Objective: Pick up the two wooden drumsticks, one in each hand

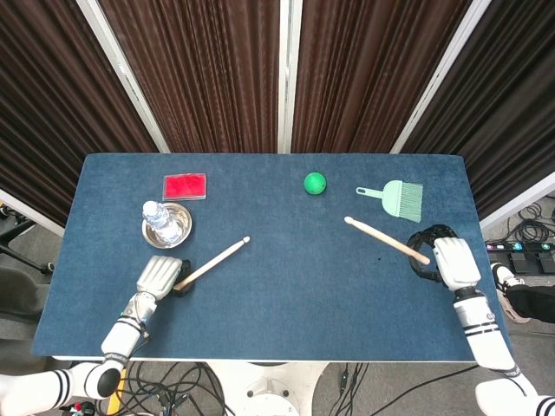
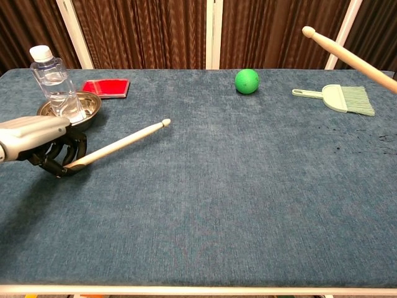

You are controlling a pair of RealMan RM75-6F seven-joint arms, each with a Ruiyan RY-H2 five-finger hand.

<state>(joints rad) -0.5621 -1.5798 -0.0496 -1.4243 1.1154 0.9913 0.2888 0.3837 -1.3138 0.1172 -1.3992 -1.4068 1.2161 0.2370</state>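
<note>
My left hand (image 1: pixel 161 276) (image 2: pixel 36 144) grips the butt end of one wooden drumstick (image 1: pixel 213 261) (image 2: pixel 121 143) at the table's front left. This stick slants up with its tip off the cloth. My right hand (image 1: pixel 447 262) holds the other drumstick (image 1: pixel 386 240) (image 2: pixel 347 57) at the right side, its tip pointing up and toward the table's middle. In the chest view only that stick's shaft shows at the top right; the right hand itself is out of that frame.
A water bottle (image 1: pixel 160 219) (image 2: pixel 56 85) stands in a metal bowl (image 1: pixel 177 230) (image 2: pixel 93 107) just behind my left hand. A red card (image 1: pixel 185 185), a green ball (image 1: pixel 315 183) and a green hand brush (image 1: pixel 395 197) lie toward the back of the blue table (image 1: pixel 286 286).
</note>
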